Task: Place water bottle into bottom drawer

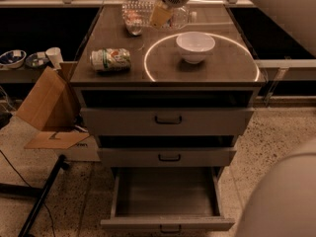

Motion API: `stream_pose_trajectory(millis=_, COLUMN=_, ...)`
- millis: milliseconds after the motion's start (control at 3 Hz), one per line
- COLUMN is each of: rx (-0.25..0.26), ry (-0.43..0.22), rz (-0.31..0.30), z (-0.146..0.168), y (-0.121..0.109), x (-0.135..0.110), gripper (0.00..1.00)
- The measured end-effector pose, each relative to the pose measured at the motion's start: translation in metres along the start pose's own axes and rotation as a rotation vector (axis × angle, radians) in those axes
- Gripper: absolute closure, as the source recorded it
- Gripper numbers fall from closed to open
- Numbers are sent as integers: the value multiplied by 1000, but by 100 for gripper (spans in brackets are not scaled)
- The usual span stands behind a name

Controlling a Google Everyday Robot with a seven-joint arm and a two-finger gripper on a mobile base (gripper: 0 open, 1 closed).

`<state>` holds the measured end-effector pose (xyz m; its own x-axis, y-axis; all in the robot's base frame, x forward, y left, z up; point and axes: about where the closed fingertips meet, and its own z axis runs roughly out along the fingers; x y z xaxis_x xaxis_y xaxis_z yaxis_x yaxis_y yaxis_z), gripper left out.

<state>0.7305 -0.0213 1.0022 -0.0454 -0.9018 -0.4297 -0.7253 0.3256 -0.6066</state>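
Clear ribbed plastic shows at the back of the cabinet top, behind the white round bowl (195, 46): this is the small water bottle (181, 15) with its pale cap, lying crosswise and pointing cap-end to the bowl's right-hand side. The gripper (160, 16), with yellowish pads, reaches down from above, behind and a little left of the bowl, and is clamped across the bottle's middle. A red-orange can (133, 24) sits just under the bottle's left end, behind and left of the bowl. A crushed green-and-white can (110, 59) lies on its side to the bowl's left, well apart from it, near the top's left edge. A bright ring of light (148, 65) circles the bowl on the brown top. Far below the bowl, the lowest grey metal drawer (168, 224) is pulled out, its wide tray open and its small dark handle at the front. The two drawers between it and the bowl are pushed in. A folded brown cardboard box (44, 102) leans on the floor, lower left of the bowl.
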Motion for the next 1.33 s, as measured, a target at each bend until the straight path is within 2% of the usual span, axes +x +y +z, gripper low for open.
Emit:
stream_pose_trajectory(millis=333, rx=14, ry=-22, rz=2, z=-10, y=13, x=-1, gripper=100)
stream_pose_trajectory(millis=667, rx=17, ry=-45, rz=44, z=-18, y=56, x=10, gripper=100)
stream_pose_trajectory(millis=1333, rx=10, ry=-62, rz=41, z=-12, y=55, x=11, gripper=100)
